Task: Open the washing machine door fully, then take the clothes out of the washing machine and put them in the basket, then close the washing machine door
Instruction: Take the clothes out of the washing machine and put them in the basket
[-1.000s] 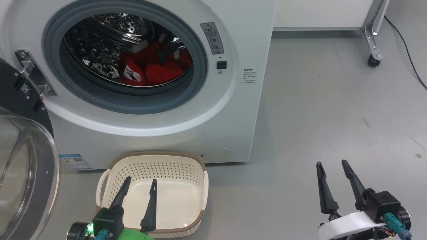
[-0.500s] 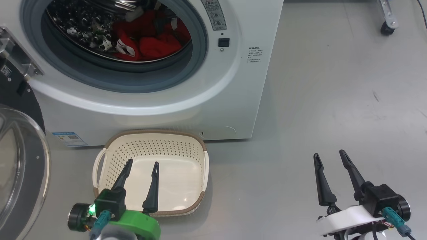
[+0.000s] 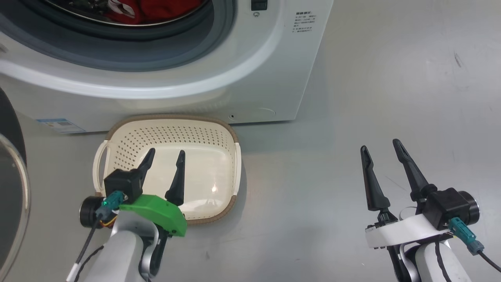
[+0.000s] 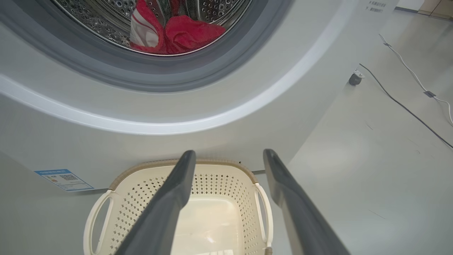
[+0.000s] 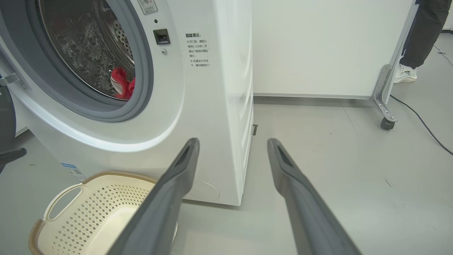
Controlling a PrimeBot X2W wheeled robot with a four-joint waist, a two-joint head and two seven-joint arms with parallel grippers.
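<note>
The head camera has tipped down in the last second, so the washing machine (image 3: pixel 254 78) rides higher in its view: a camera move, not the things'. The washing machine door (image 3: pixel 9 125) hangs open at left, so unloading seems next. The clothes (image 4: pixel 184 33) lie in the drum, above the empty basket (image 3: pixel 172 117) on the floor. The left tool (image 3: pixel 166 151), over the basket, and the right tool (image 3: pixel 380 144) both gape, empty. A cable (image 5: pixel 421 124) and a person's shoe (image 5: pixel 405 72) lie well clear.
</note>
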